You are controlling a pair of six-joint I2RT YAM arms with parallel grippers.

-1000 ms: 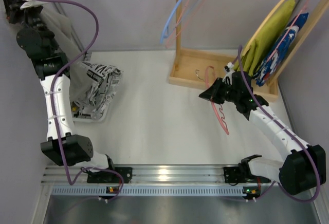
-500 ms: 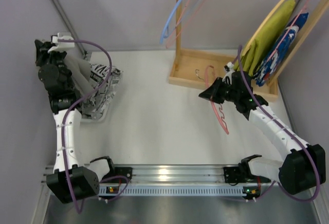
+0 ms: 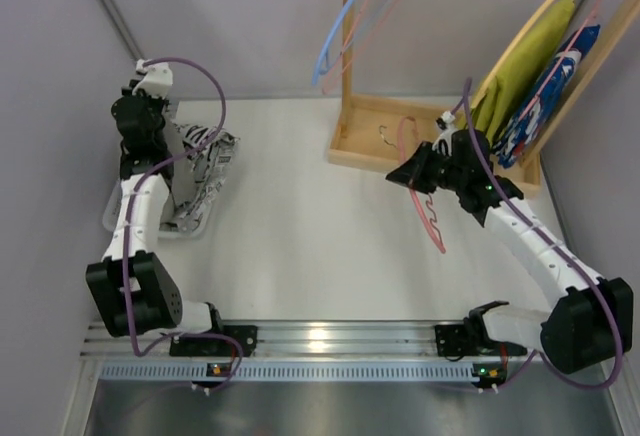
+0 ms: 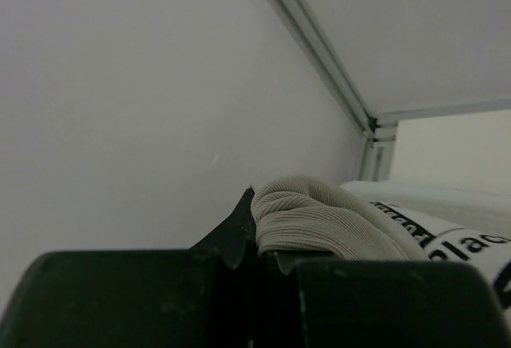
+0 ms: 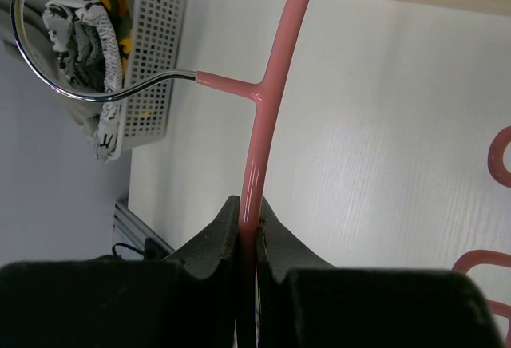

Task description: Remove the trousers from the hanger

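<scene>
The grey-taupe trousers (image 4: 319, 220) are bunched between the fingers of my left gripper (image 4: 267, 244), which is shut on them. In the top view this gripper (image 3: 163, 138) hangs at the far left over the white basket (image 3: 125, 224). The trousers (image 3: 186, 184) drape down from it into the basket. The pink hanger (image 3: 428, 214) is bare and off the trousers, tilted above the table at right. My right gripper (image 3: 412, 176) is shut on it. The right wrist view shows the jaws of the right gripper (image 5: 249, 220) pinching the hanger's pink arm (image 5: 267, 116) below its metal hook (image 5: 48, 77).
A black-and-white patterned cloth (image 3: 208, 154) lies in the basket beside the trousers. A wooden rack (image 3: 349, 76) stands at the back right. On it hang a light blue hanger (image 3: 340, 31), a yellow-green garment (image 3: 520, 66) and a blue patterned cloth (image 3: 545, 106).
My left arm has swung down from high in the far-left corner to the basket, lowering the trousers with it. The right gripper and hanger have stayed almost in place.
</scene>
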